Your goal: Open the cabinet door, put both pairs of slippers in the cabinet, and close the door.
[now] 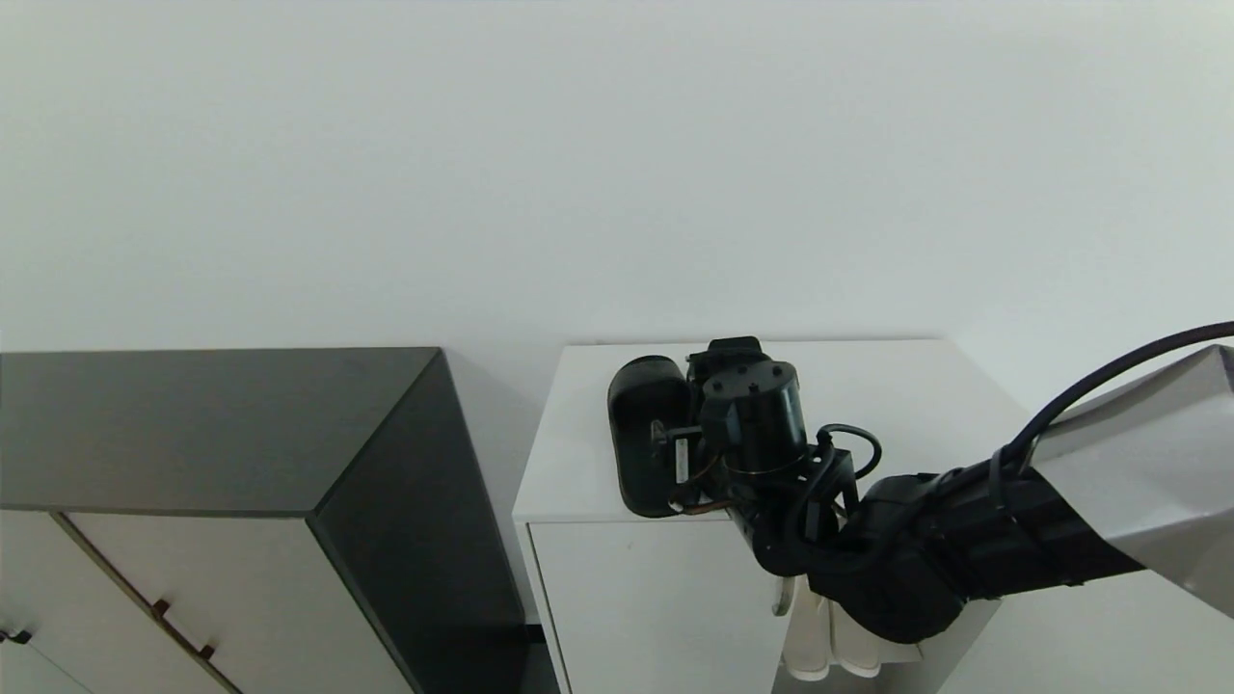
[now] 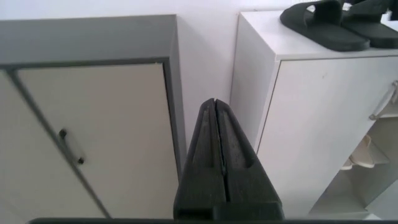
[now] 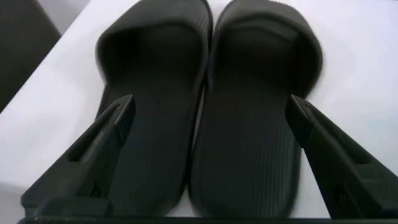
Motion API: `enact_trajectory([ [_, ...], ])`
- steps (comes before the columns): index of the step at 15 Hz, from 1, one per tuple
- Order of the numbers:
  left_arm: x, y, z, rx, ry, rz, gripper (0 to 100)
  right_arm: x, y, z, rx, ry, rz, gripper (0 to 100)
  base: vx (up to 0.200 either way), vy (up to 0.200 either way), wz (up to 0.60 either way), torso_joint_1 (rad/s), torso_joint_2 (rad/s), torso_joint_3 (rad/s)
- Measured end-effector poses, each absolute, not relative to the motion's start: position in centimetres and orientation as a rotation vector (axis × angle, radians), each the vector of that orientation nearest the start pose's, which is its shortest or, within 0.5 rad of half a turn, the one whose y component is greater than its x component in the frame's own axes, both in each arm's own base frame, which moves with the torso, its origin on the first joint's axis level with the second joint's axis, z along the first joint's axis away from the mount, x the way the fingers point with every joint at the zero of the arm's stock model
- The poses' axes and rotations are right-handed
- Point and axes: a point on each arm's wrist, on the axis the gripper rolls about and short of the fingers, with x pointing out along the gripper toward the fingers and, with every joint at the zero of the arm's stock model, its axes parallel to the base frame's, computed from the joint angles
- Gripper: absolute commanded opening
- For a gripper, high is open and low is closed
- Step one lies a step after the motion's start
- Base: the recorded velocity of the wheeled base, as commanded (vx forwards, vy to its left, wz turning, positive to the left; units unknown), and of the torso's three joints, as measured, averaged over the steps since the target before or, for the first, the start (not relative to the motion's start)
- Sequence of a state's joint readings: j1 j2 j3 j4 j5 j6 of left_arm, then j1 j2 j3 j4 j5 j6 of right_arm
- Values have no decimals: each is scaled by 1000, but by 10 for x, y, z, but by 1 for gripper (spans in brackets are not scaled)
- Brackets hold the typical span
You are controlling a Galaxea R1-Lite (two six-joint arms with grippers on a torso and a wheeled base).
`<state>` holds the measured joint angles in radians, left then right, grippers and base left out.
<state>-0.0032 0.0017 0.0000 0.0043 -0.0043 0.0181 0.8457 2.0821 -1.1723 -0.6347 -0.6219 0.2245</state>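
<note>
Right wrist view: the right pincer [image 3: 209, 102] is held wide open, and the black slippers [image 3: 249, 143] are framed between its two fingers [image 3: 93, 155], one finger standing outside each slipper. Whether the fingers touch the slippers cannot be told. The black slippers are laid side by side, touching each other, directly beneath this pincer on the flat top of the white cabinet [image 1: 578, 463], near its front edge. Below the right pincer, the door [image 2: 317, 124] of that cabinet is seen shut, its handle [image 2: 385, 102] at the free edge, and the white slippers [image 2: 364, 152] are seen beside it on an open shelf. The left pincer [image 2: 215, 106] is closed, fingers pressed together with nothing between them. It is held well apart from both pairs, lower than the black slippers. Straight ahead of its tip lies the gap between the white cabinet, on one side, and a grey-topped cabinet [image 2: 93, 37] with pale doors on the other.
</note>
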Motion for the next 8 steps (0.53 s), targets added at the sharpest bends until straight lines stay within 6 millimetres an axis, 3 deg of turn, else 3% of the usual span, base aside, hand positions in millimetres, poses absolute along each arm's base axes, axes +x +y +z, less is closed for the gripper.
enact_trajectory([
  [4,-23,0,75,19,5,-8,0,288,298,143,59,227,199,100,0,0,0,0,0,0],
  [8,-23,0,75,19,5,-7,0,311,301,139,68,217,169,100,0,0,0,0,0,0],
])
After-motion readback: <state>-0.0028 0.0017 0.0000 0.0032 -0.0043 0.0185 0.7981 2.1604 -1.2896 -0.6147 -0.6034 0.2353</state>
